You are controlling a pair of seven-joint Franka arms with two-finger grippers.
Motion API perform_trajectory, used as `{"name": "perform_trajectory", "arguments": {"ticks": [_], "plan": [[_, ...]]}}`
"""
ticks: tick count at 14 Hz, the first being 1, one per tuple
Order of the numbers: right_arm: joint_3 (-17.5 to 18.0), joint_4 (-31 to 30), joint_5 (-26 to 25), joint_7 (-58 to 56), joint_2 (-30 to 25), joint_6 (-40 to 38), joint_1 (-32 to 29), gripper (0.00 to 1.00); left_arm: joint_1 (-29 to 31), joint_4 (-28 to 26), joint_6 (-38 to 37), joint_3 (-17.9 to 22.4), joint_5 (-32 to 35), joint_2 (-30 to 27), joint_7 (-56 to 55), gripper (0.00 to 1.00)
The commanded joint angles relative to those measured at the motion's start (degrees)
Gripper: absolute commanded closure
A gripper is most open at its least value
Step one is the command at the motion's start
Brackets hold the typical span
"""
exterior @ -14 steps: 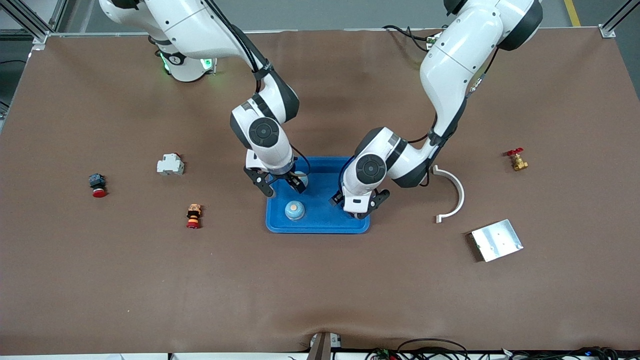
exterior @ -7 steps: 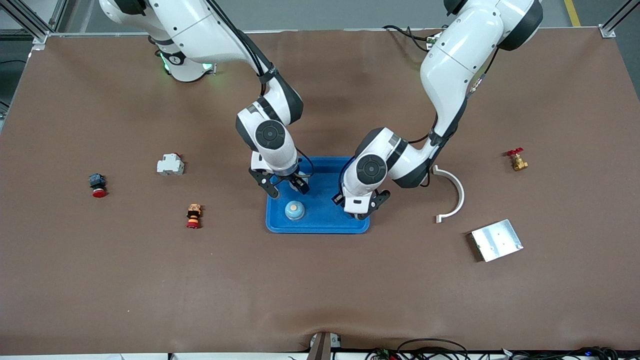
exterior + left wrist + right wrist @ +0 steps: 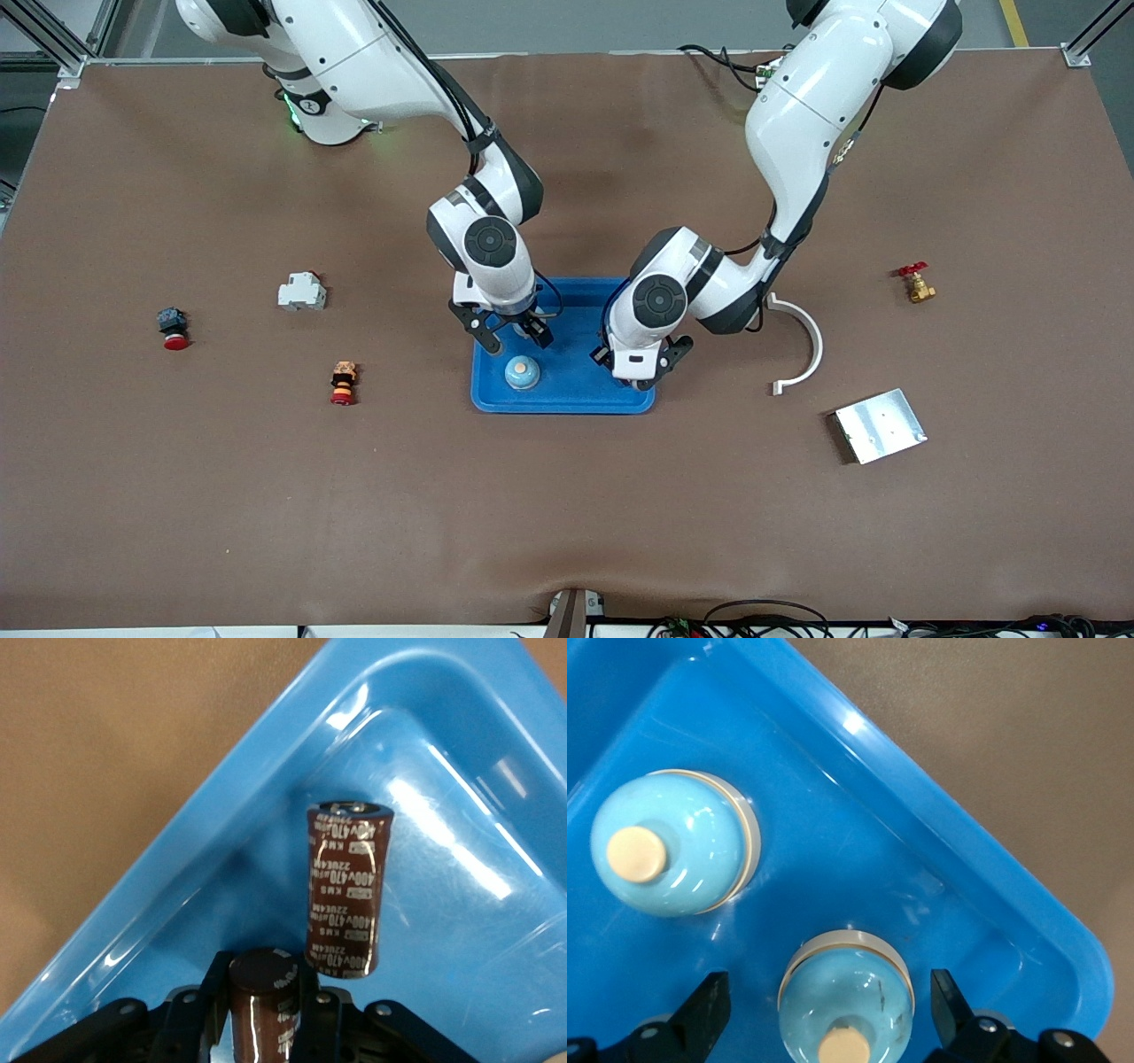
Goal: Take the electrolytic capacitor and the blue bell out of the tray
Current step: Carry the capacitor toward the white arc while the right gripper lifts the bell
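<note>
Blue tray, capacitor marked "400V 470"

left gripper: closed from wide open onto a brown capacitor in the blue tray; its fingers clamped the can's sides.
left arm: barely shifted over the tray's end toward its own base.
right gripper: moved over the tray toward the left arm's end, jaws wide apart.
right gripper position: straddled the light-blue bell, a second bell just beside it.
</note>
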Motion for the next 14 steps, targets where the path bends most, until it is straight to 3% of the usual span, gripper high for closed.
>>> {"name": "perform_trajectory", "arguments": {"ticks": [1, 2, 3, 4, 10, 11, 12, 13, 14], "plan": [[-0.79, 1.15, -2.35, 1.26, 0.62, -0.04, 0.96, 0.16, -0.34, 0.36, -1.15, 0.46, 1.65, -1.37, -1.42, 0.92], [-0.71, 1.15, -4.11, 1.17, 0.62, 0.05, 0.96, 0.45, -0.16, 0.44, -2.64, 0.46, 1.65, -1.72, -1.25, 0.91], [-0.7, 1.15, -4.65, 1.25, 0.71, 0.05, 0.87, 0.81, 0.01, 0.44, -3.7, 0.46, 1.65, -2.59, -0.81, 0.9], [-0.7, 1.15, -4.48, 1.51, 0.79, 0.05, 0.87, 1.0, 0.36, 0.44, -4.67, 0.46, 2.09, -3.04, -0.11, 0.89], [-0.62, 1.15, -4.13, 1.52, 0.88, -0.04, 0.79, 1.0, 3.79, 0.01, -11.26, 0.2, 3.24, -7.69, 12.54, 0.86], [-0.7, 1.15, -4.04, 1.52, 0.88, -0.04, 0.61, 0.69, 4.23, -0.26, -12.57, 0.29, 3.24, -8.4, 13.42, 0.87], [-0.7, 1.06, -4.12, 1.52, 0.88, -0.04, 0.87, 0.26, 4.67, -0.43, -14.41, 0.29, 3.24, -9.01, 14.74, 0.89], [-0.7, 1.06, -4.21, 1.6, 0.88, 0.05, 0.96, 0.09, 6.15, -0.87, -15.3, 0.29, 3.24, -9.97, 17.88, 0.89], [-0.7, 1.06, -4.3, 1.6, 0.88, 0.05, 1.14, 0.02, 8.08, -1.66, -15.4, 0.02, 3.24, -10.94, 21.66, 0.88]]}}
